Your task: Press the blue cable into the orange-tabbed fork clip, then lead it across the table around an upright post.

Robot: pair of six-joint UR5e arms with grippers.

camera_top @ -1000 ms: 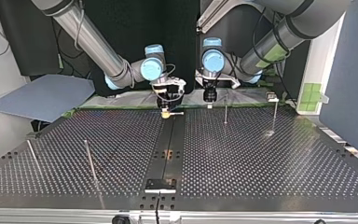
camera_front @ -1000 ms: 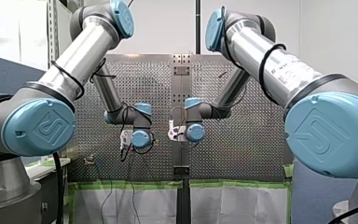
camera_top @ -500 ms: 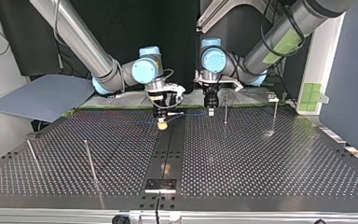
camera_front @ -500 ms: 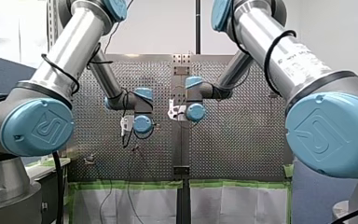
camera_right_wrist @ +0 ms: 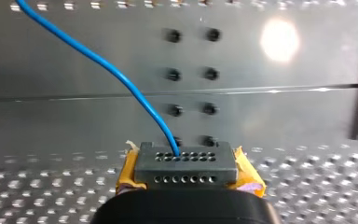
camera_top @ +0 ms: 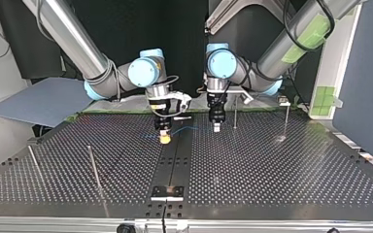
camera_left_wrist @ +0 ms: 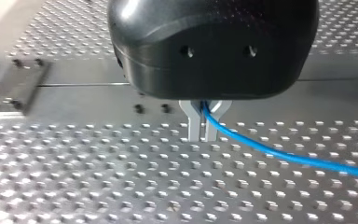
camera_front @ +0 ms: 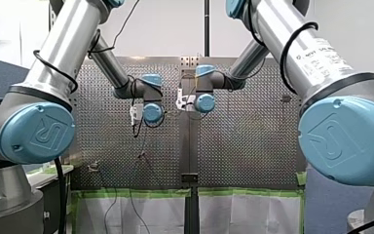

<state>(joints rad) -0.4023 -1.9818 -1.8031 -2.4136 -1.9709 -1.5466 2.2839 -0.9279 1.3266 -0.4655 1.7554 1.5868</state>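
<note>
Both my left end effector (camera_left_wrist: pixel 204 126) and right end effector (camera_right_wrist: pixel 186 161) pinch the blue cable (camera_left_wrist: pixel 279 154) above the table (camera_top: pixel 272 165), the carry-to-clip step, I judge; next it needs aligning over the fork clip, unseen here.

The right hand (camera_right_wrist: pixel 186 161) grips the blue cable (camera_right_wrist: pixel 121 77) at a dark, hole-dotted block (camera_right_wrist: pixel 186 169) set between its yellow pads (camera_right_wrist: pixel 249 177). The cable runs ahead of the hand and off to one side, over the perforated table (camera_right_wrist: pixel 51 196) and its smooth strip (camera_right_wrist: pixel 284 116) with paired bolt holes (camera_right_wrist: pixel 189 74).
</note>
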